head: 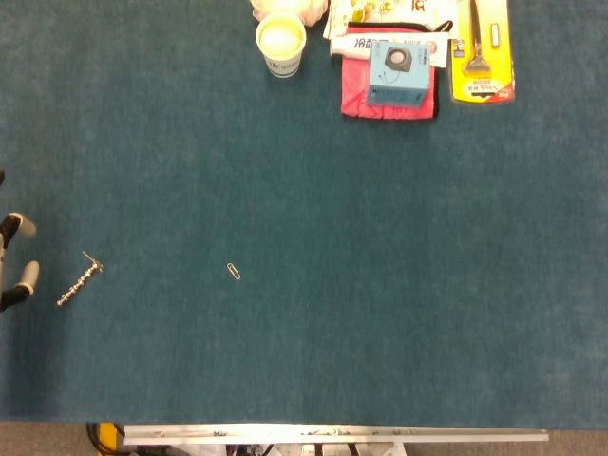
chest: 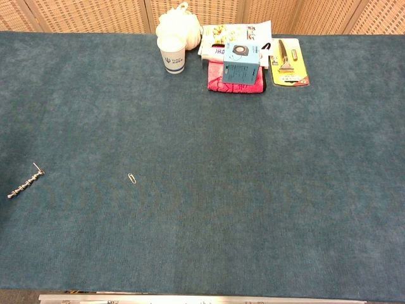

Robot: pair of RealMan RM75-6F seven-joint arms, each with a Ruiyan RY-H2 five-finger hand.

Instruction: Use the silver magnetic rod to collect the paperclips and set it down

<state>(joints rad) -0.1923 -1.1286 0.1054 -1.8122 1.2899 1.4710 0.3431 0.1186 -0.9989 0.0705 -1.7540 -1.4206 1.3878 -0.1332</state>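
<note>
I see the silver magnetic rod [head: 76, 283] set down on the desk [head: 361, 285], my left hand [head: 14, 266] beside it with fingers released and empty, one paperclip [head: 234, 272] uncollected, so I judge my next move is regrasping the rod

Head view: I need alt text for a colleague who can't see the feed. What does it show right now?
The silver magnetic rod lies on the blue table at far left, a paperclip at its upper end, just right of the left hand's fingertips at the frame edge. One loose paperclip lies further right. A paper cup, blue box on a pink cloth and packaged razor line the far edge.
</note>
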